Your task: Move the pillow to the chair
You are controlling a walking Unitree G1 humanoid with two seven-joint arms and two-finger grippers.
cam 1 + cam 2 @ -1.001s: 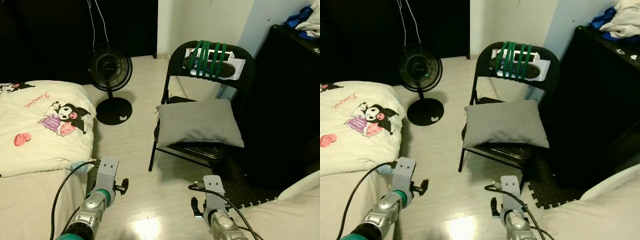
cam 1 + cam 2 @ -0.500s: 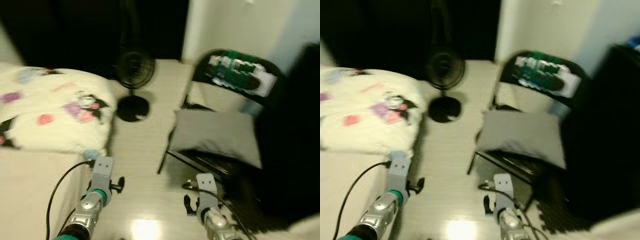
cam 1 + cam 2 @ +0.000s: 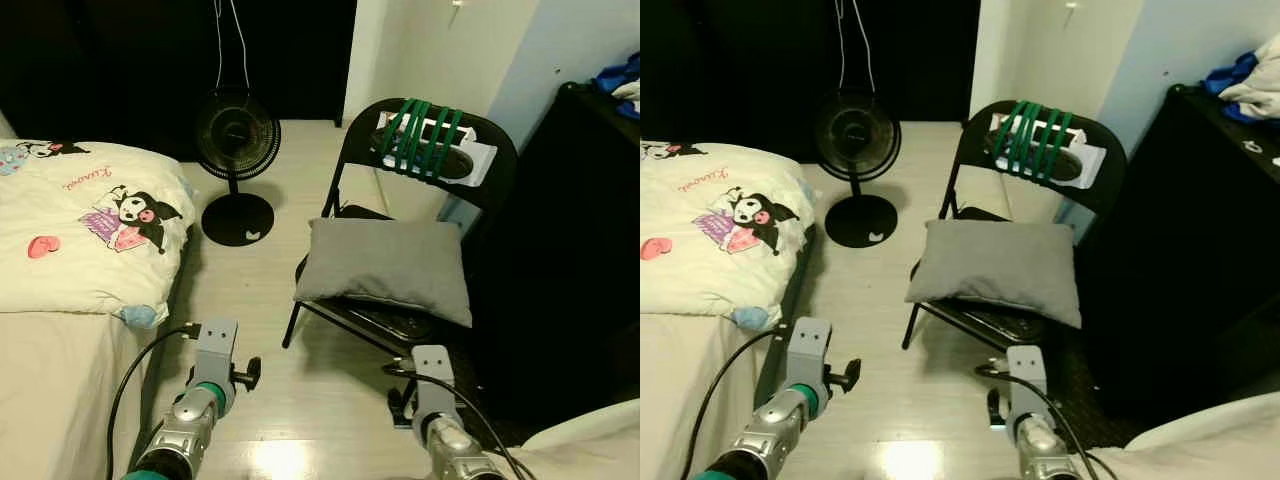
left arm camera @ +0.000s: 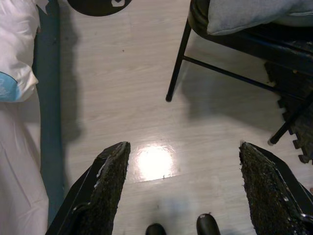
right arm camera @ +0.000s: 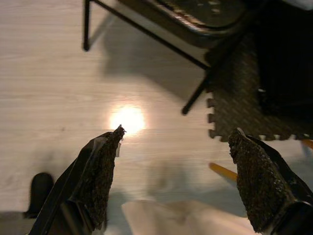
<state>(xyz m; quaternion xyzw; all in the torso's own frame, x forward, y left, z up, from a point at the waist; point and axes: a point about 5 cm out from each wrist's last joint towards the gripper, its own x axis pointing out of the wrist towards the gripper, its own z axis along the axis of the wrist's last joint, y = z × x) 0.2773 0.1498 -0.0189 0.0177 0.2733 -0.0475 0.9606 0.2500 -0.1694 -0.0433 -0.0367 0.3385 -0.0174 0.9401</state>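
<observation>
Left eye view: the soft grey rectangular pillow lay on the seat of the black folding metal chair at frame centre, its front edge overhanging.
Right eye view: both arms hung low at the bottom edge, well below the pillow.
Left wrist view: left gripper spread wide, empty, over pale floor; pillow corner at upper right.
Right wrist view: right gripper likewise released, holding nothing.
Risk: a knock against the chair could likely slide the overhanging pillow off.
</observation>
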